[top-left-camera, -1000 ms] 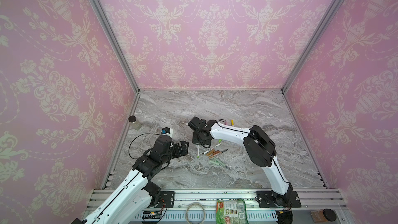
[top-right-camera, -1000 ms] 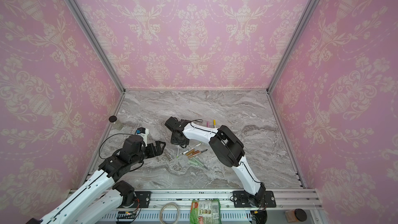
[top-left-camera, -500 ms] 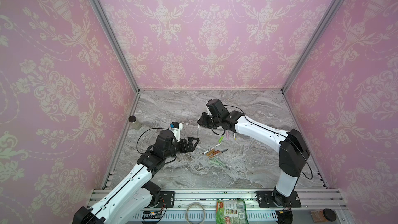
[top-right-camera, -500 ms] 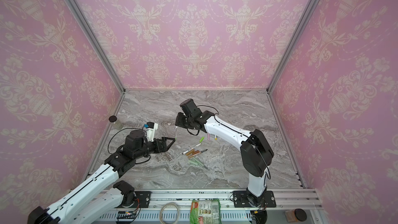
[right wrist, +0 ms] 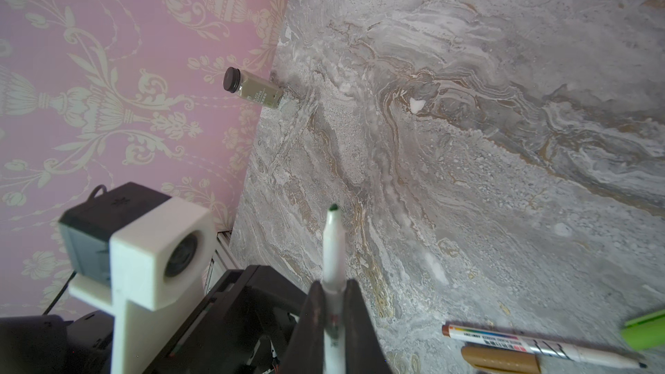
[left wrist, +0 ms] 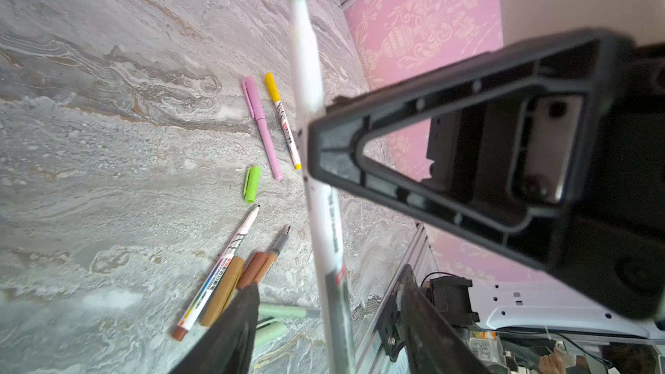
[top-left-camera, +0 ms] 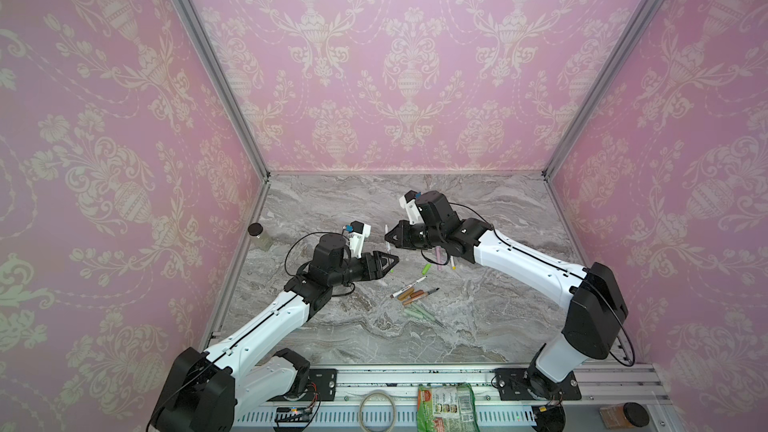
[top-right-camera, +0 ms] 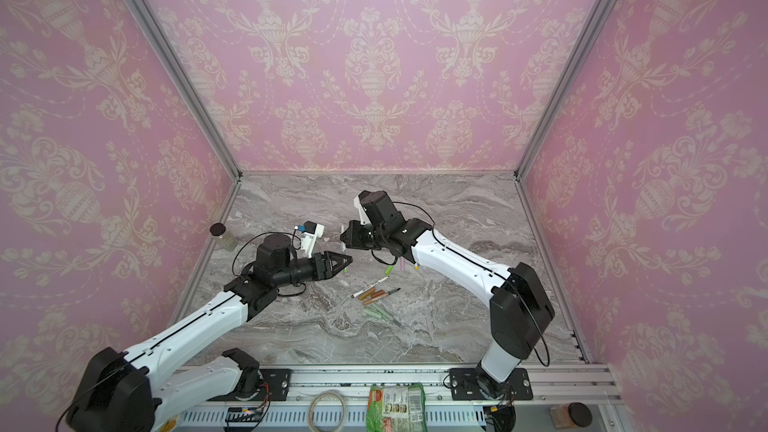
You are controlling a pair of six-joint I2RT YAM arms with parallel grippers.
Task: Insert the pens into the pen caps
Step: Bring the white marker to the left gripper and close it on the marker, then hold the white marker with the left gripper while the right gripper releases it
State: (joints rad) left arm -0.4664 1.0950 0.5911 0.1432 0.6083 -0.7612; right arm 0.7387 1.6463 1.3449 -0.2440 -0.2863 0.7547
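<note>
My right gripper [top-left-camera: 389, 238] [right wrist: 334, 289] is shut on a white pen [top-left-camera: 386, 229] [right wrist: 333, 242] and holds it upright above the table, dark green tip up. My left gripper [top-left-camera: 395, 261] [left wrist: 330, 278] reaches in from the left. Its jaws straddle the pen's lower barrel [left wrist: 333, 246] with a gap on each side. Loose on the marble lie a bright green pen cap [top-left-camera: 425, 269] [left wrist: 252, 184], a pink pen [left wrist: 261, 127], a yellow-capped pen [left wrist: 282, 120], a white pen with a brown end [left wrist: 216, 271], a tan cap [left wrist: 223, 291], a brown pen [left wrist: 262, 264] and sage green pens [top-left-camera: 419, 313].
A small jar with a black lid [top-left-camera: 259, 236] [right wrist: 252, 89] stands by the left wall. On the front rail lie a tape roll [top-left-camera: 376, 409], a green packet [top-left-camera: 446, 407] and a brown jar [top-left-camera: 623, 415]. Pink walls close in three sides.
The right gripper rose from the pile with the white pen. The left gripper moved right to the pen, and its jaws have narrowed around it.
</note>
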